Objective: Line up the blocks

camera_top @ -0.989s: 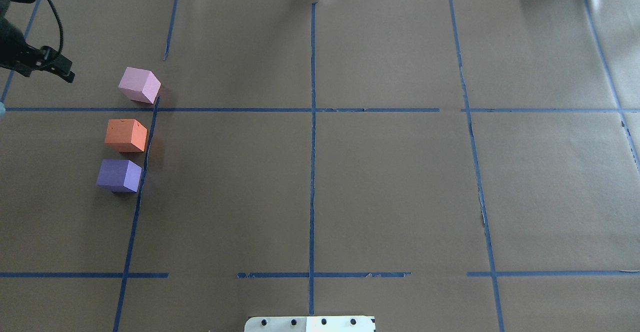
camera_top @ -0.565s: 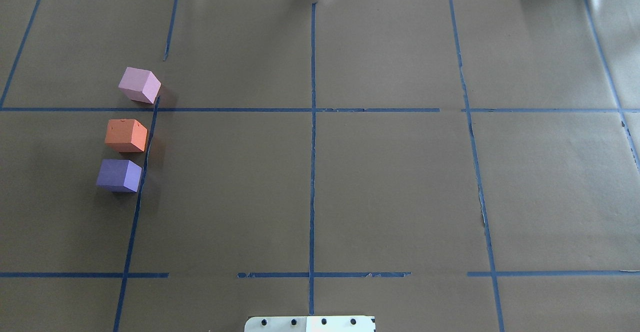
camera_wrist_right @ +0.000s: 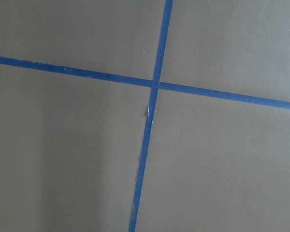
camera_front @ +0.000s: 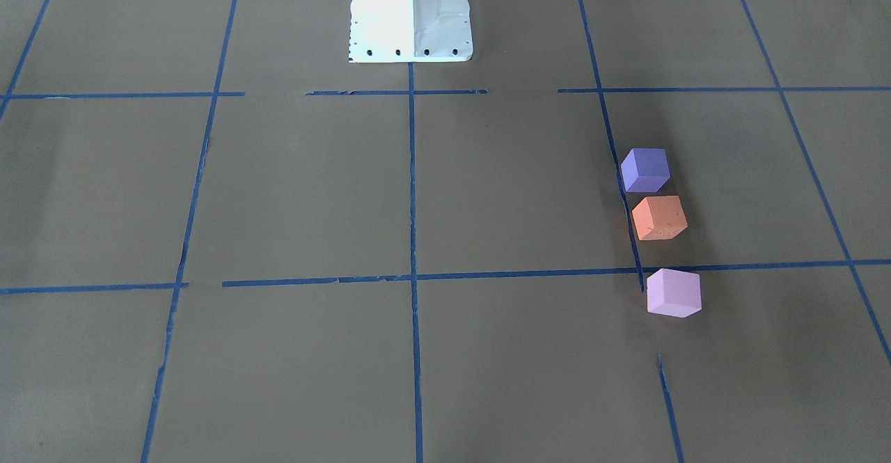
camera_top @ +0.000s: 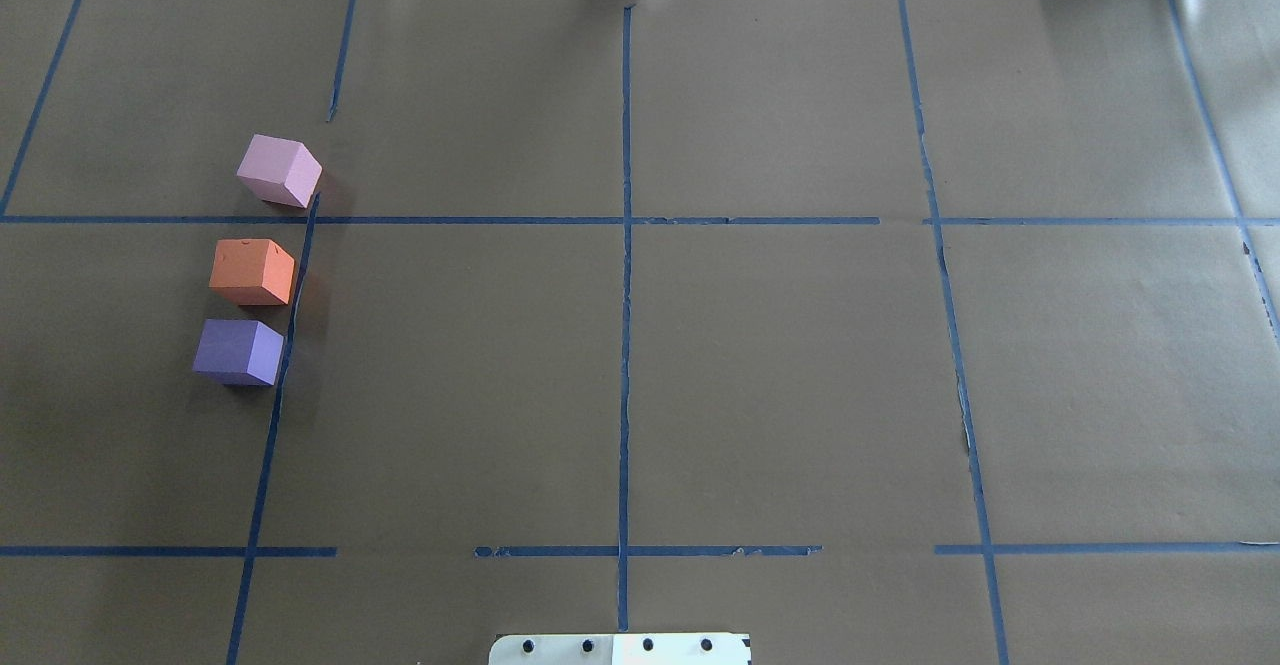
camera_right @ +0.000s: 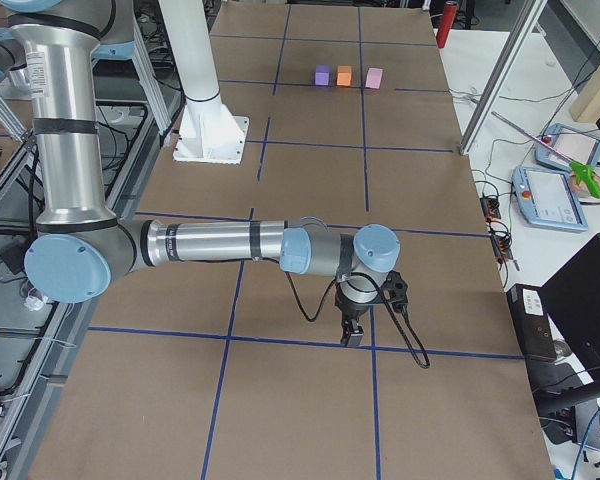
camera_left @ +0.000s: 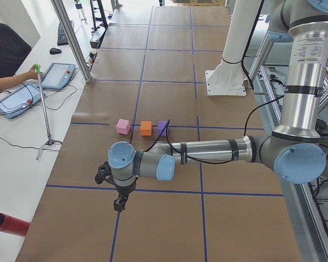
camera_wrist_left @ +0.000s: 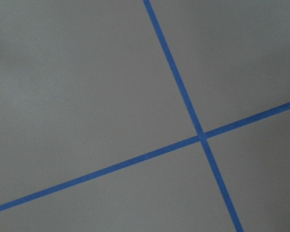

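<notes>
Three blocks stand in a line along a blue tape strip on the table's left side. In the overhead view the pink-lilac block is farthest, the orange block in the middle, the blue-violet block nearest, with small gaps between them. In the front view they are the pink-lilac block, orange block and blue-violet block. My left gripper shows only in the exterior left view, far from the blocks near a tape crossing. My right gripper shows only in the exterior right view. I cannot tell whether either is open.
The white robot base stands at the table's near middle edge. Blue tape lines grid the brown paper. An operator with tablets sits beside the table. A red cylinder lies on the side bench.
My left gripper, at the overhead view's upper left edge one second ago, has left that view. The blocks have not moved.
</notes>
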Controlling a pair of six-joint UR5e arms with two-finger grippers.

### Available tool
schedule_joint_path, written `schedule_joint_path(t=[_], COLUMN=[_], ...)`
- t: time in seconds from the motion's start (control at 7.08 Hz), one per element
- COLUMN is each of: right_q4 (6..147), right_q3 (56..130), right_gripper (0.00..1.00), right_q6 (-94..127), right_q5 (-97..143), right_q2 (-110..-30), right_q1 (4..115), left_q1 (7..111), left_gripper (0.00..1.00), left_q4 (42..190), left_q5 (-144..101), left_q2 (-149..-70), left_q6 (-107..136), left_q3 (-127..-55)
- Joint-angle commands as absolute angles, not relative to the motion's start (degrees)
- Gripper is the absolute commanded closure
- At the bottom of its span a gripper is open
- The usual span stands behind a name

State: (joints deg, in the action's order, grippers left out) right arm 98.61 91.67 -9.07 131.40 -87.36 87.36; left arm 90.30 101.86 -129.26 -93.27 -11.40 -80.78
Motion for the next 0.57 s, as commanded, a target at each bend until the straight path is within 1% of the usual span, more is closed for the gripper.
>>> schedule_joint_path(t=[0.0,0.42], right_q4=[98.6,98.6], right_q3=[91.7,91.7], right_gripper=[0.0,0.0], right_q6=[-9.1,-9.1], right_q5=[131.4,131.4], right_q2=[-87.4,-87.4], right_q1=[87.4,87.4], left_q1=[90.4,90.5], left_gripper=[0.0,0.0], left_q4=[101.1,89.3], left_q5=[-131.2,-131.2], left_q2=[-93.3,-93.9], left_q6=[-5.3,-5.3], left_q3=[-82.8,-89.1])
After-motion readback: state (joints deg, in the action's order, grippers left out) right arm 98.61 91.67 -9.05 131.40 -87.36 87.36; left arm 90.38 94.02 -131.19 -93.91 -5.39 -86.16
